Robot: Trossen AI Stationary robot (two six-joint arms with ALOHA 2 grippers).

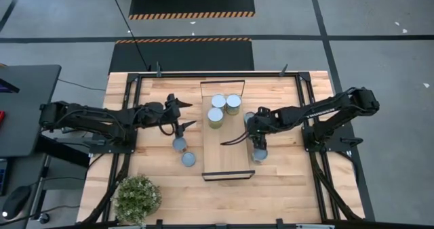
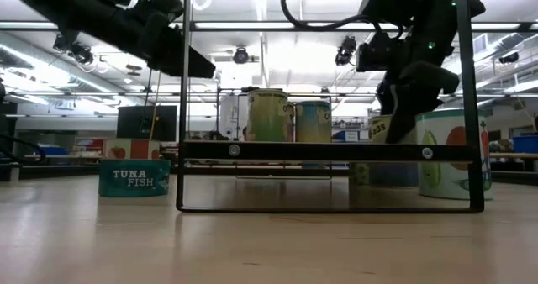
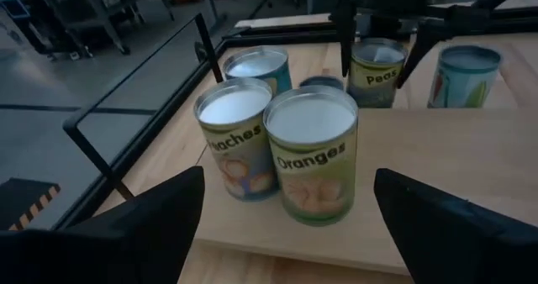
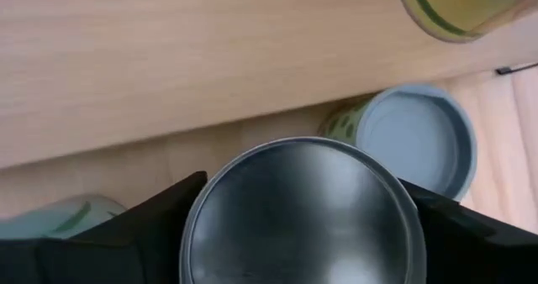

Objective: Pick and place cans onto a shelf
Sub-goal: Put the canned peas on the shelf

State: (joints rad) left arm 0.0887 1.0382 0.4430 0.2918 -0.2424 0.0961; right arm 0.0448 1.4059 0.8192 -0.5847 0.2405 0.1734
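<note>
A can (image 4: 301, 213) is seen directly between the spread fingers of the right gripper (image 1: 260, 150), on the table just beside the shelf (image 1: 228, 162); contact cannot be told. The left gripper (image 1: 184, 114) is held open near the shelf's other long edge.

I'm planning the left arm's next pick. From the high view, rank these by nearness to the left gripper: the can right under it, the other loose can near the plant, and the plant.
1. Can just below the left gripper, left of the shelf.
2. Second loose can, a little farther toward the table's front.
3. Plant, front-left corner, farthest.
</note>
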